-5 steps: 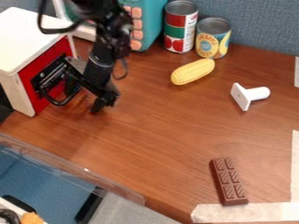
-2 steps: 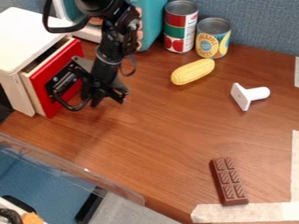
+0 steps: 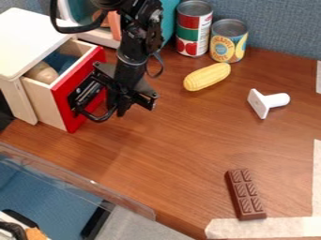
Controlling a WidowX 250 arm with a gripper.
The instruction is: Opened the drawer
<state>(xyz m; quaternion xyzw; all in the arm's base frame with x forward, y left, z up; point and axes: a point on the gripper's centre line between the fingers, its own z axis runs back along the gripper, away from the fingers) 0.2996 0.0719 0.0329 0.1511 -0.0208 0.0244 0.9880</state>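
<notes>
In the camera view, the drawer (image 3: pixel 65 89) with the red front is standing partly out of the white box (image 3: pixel 37 35), on the left part of the bench (image 3: pixel 182 140). A beige round thing (image 3: pixel 42 74) and something blue (image 3: pixel 61 61) are lying inside it. The black hand (image 3: pixel 134 102) is hanging at the right side of the black handle (image 3: pixel 99 117); it is holding this handle.
</notes>
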